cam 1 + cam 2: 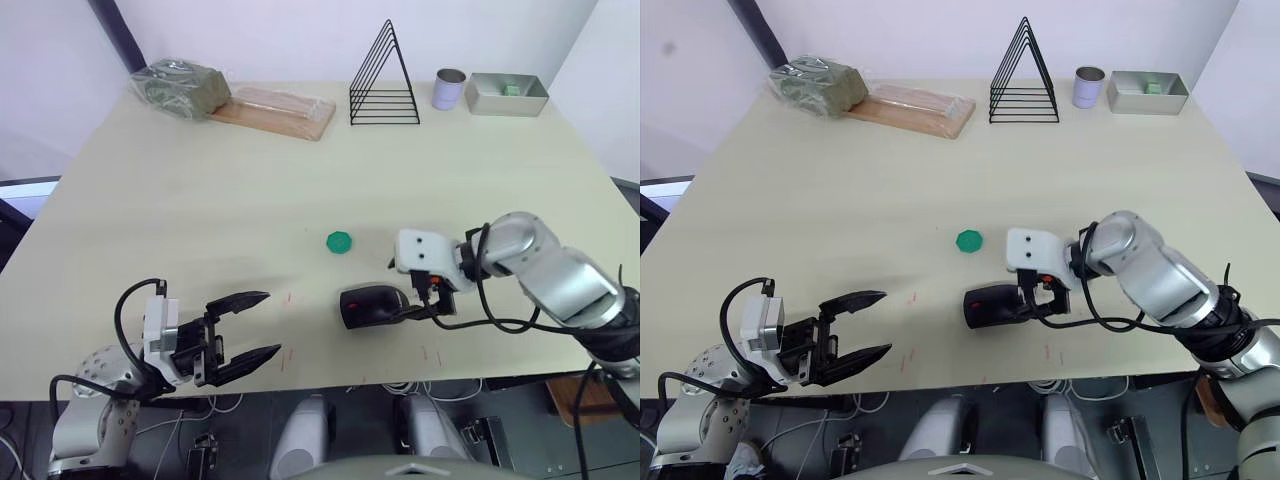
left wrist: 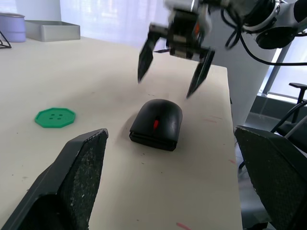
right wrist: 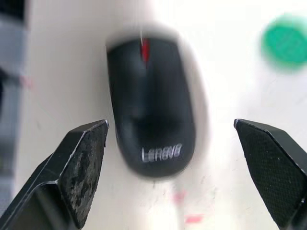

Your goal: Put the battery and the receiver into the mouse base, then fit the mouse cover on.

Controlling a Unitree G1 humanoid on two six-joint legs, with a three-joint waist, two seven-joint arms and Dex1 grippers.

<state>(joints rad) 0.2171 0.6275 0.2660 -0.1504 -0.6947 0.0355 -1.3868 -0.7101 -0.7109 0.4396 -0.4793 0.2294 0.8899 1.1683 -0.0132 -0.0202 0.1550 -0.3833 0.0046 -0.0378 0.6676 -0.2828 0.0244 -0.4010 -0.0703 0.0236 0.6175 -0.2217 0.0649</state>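
Nearest you, at the table's [image 1: 200, 190] near edge toward the left corner, is your left gripper [image 1: 250, 328]; its fingers are spread apart and grasp nothing. Your right gripper [image 1: 420, 305] hangs just above the rear end of the mouse [image 1: 372, 305], near the near edge and right of the middle; its fingers are also released, standing apart on either side of the mouse without touching it, as the left wrist view shows. The cover [image 3: 152, 120] sits closed on the base [image 2: 152, 139]: the shell is in place, with a red wheel [image 3: 144, 50] at the front and a pale logo [image 3: 161, 153] at the rear. Battery and receiver cannot be seen. A green disc [image 1: 340, 241] lies on the table just behind the mouse, apart from it. Along the far edge, from left to right, stand a wrapped green bundle [image 1: 180, 88], a wooden board [image 1: 275, 110], a black wire rack [image 1: 385, 80], a small can [image 1: 449, 88] and a metal tin [image 1: 507, 94].
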